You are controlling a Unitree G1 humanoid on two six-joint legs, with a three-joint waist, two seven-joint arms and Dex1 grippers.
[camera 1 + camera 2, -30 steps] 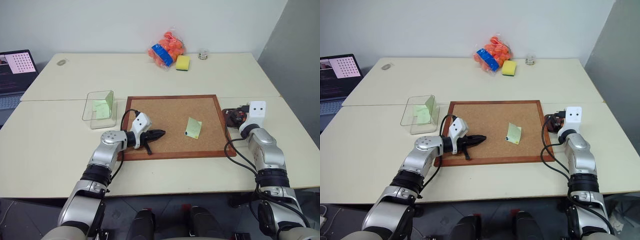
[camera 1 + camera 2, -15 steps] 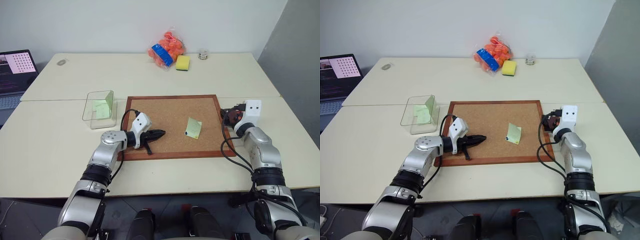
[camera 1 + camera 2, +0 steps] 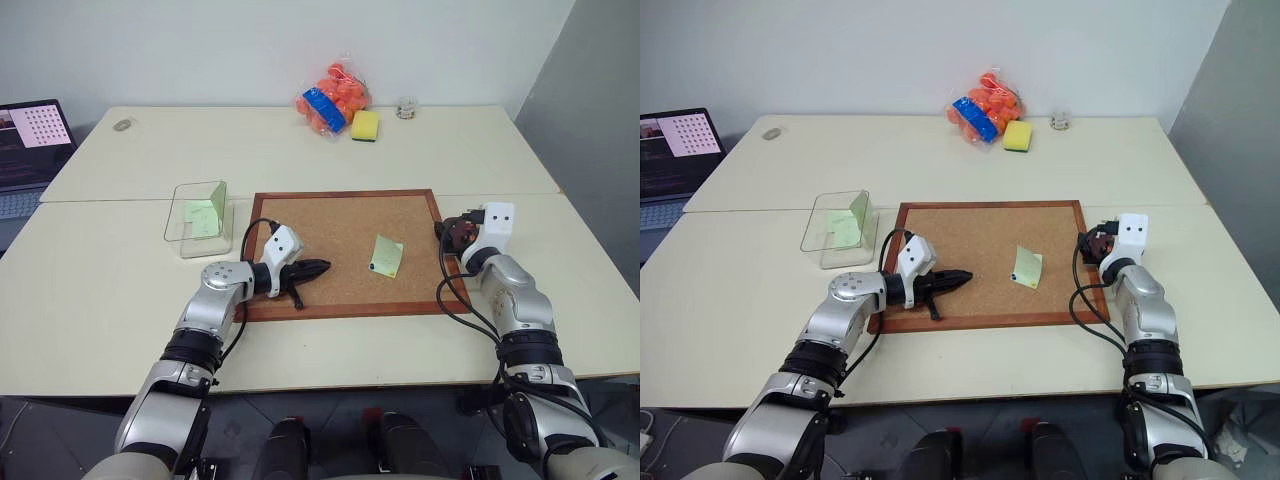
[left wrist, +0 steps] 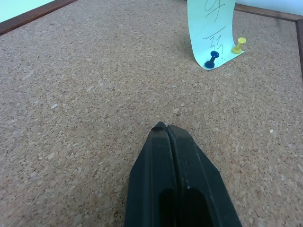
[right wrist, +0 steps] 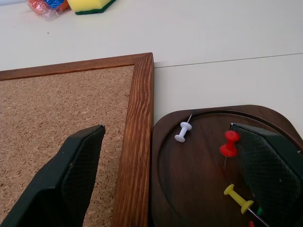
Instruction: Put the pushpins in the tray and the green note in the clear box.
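Observation:
A green note (image 3: pixel 386 255) hangs on the corkboard (image 3: pixel 330 225), held by a blue pushpin (image 4: pixel 211 60), and a yellow pushpin (image 4: pixel 239 45) sits beside it. My left gripper (image 4: pixel 163 126) is shut and empty, low over the cork a little to the left of the note. The dark brown tray (image 5: pixel 199 179) lies against the board's right frame and holds a white pushpin (image 5: pixel 182 132), a red one (image 5: pixel 229 144) and a yellow one (image 5: pixel 239 197). My right gripper (image 5: pixel 165 130) is open, one finger over the cork and the other over the tray. The clear box (image 3: pixel 200 212) stands left of the board with a green paper inside.
At the table's far edge lie a bag of orange balls (image 3: pixel 333 97), a yellow-green sponge (image 3: pixel 366 125) and a small glass object (image 3: pixel 406 108). A laptop (image 3: pixel 30 140) stands at the far left. A seam between two tabletops runs behind the board.
My right gripper has shifted a little to the left, toward the corkboard's right edge. The left arm, the note and the box have kept still.

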